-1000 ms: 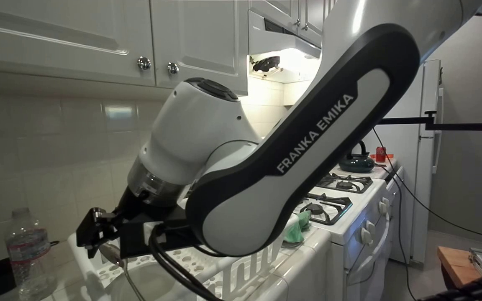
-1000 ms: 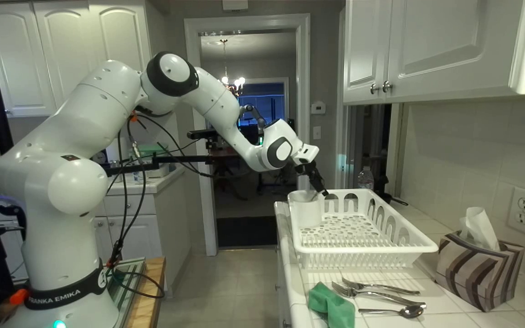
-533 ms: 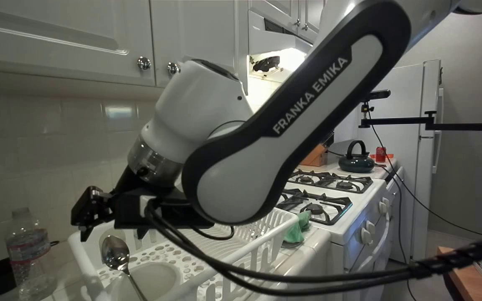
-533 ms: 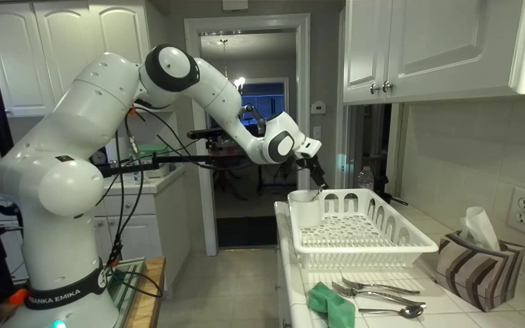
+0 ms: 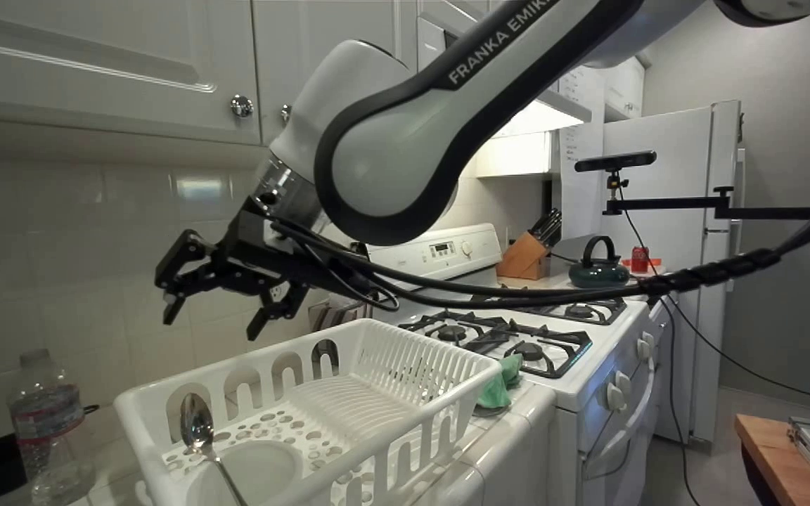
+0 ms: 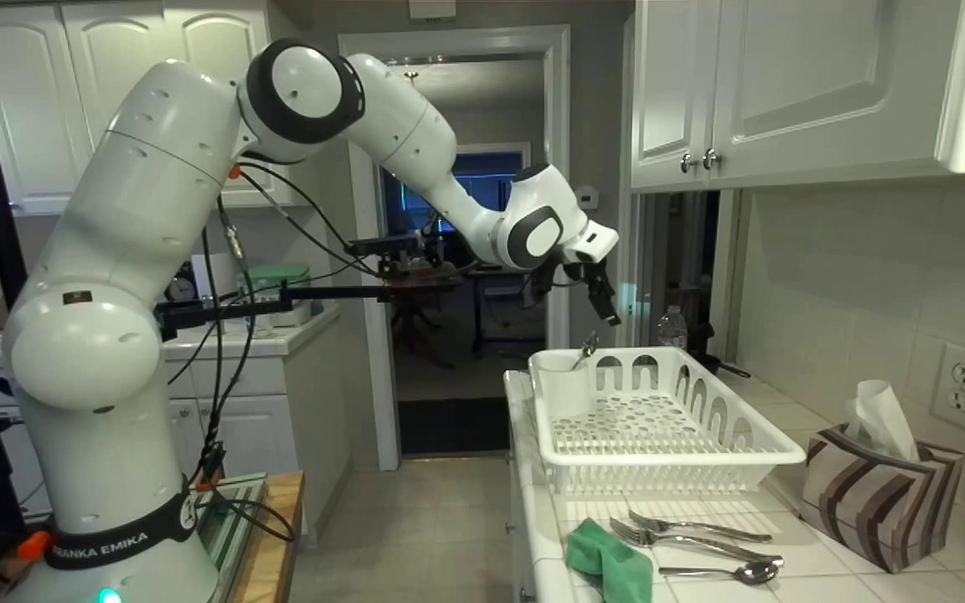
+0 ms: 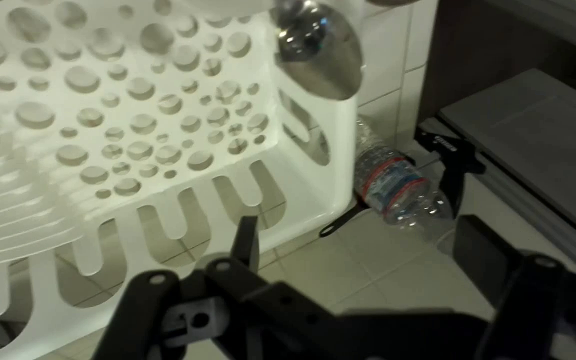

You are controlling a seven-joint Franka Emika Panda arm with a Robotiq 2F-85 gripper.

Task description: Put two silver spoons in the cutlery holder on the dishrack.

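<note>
In an exterior view I see the gripper [image 5: 214, 322] hanging in the air, higher than the dishrack [image 5: 352, 397], its two fingers spread well apart. Lower down, a silver spoon [image 5: 197, 425] leans with its bowl up and its handle slanting down out of sight. A clear plastic bottle [image 5: 50, 432] stands on the counter [image 5: 514, 439] just beside the dishrack, and a dark kettle [image 5: 598, 273] sits past the stove [image 5: 570, 390]. In an exterior view the same spoon pokes up, tilted, from the white cup-like cutlery holder [image 6: 565, 392] in a corner of the dishrack. A second spoon [image 6: 756, 573] lies on the counter, near two forks [image 6: 738, 551] and a green cloth [image 6: 612, 563]; a striped tissue box [image 6: 876, 498] stands nearby. In the wrist view the fingers stand wide, framing the counter just outside the dishrack, and the silver spoon's bowl gleams at the top.
</note>
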